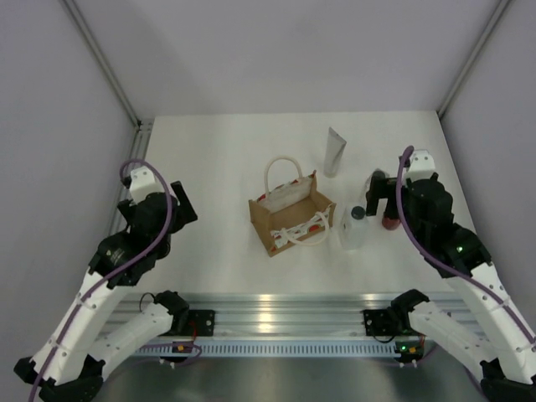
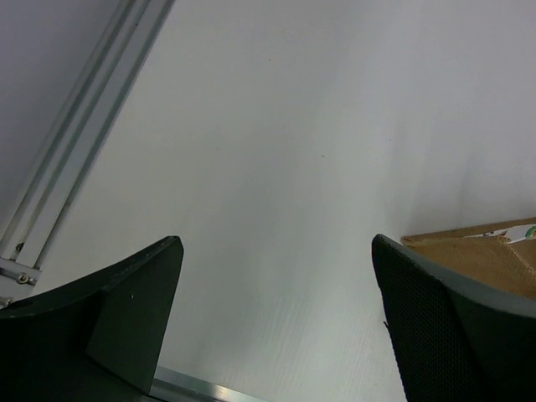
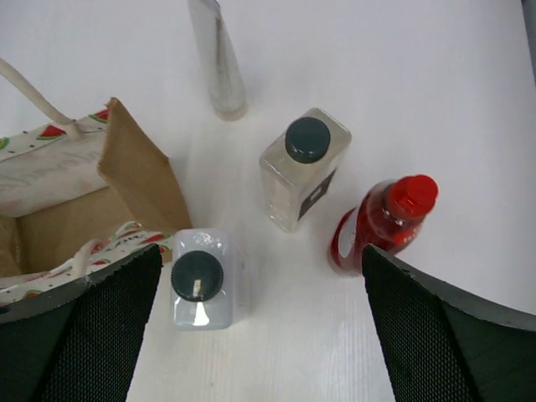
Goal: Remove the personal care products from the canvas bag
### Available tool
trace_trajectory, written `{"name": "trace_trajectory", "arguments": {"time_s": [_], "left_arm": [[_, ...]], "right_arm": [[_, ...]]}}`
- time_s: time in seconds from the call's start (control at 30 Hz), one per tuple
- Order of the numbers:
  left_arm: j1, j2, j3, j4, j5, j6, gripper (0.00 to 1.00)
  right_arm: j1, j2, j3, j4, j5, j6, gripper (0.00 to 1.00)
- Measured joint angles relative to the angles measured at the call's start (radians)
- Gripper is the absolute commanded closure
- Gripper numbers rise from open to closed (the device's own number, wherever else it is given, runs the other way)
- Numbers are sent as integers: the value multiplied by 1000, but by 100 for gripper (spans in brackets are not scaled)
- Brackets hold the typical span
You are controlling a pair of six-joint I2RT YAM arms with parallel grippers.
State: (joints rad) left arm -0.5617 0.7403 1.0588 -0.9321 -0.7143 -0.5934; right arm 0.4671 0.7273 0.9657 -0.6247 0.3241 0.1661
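Note:
The canvas bag (image 1: 289, 215) stands open mid-table, its rope handles drooping; what shows of its inside looks empty (image 3: 75, 201). All four products stand on the table to its right. The white squeeze tube (image 1: 335, 152) is farthest back (image 3: 218, 63). The white bottle with grey cap (image 1: 354, 228) stands right beside the bag (image 3: 199, 280). The clear bottle with dark cap (image 3: 303, 166) and the red bottle (image 3: 387, 222) stand to the right. My right gripper (image 3: 260, 335) hovers open and empty above them (image 1: 378, 197). My left gripper (image 1: 180, 205) is open and empty, left of the bag (image 2: 276, 322).
A corner of the bag (image 2: 486, 255) shows at the right edge of the left wrist view. An aluminium rail (image 2: 75, 159) runs along the table's left edge. White walls enclose the table on the left, back and right.

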Motion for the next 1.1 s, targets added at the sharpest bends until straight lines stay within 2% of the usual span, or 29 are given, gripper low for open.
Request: {"name": "trace_trajectory", "arguments": {"time_s": [0.3, 0.53, 1.1], "left_arm": [[1, -127, 0, -23, -9, 88, 2], [1, -184, 0, -27, -10, 118, 2], [1, -197, -18, -27, -10, 98, 2]], "right_arm": [[0, -91, 5, -147, 126, 2, 1], [0, -197, 5, -155, 174, 3, 0], [0, -224, 5, -171, 209, 10, 1]]}}
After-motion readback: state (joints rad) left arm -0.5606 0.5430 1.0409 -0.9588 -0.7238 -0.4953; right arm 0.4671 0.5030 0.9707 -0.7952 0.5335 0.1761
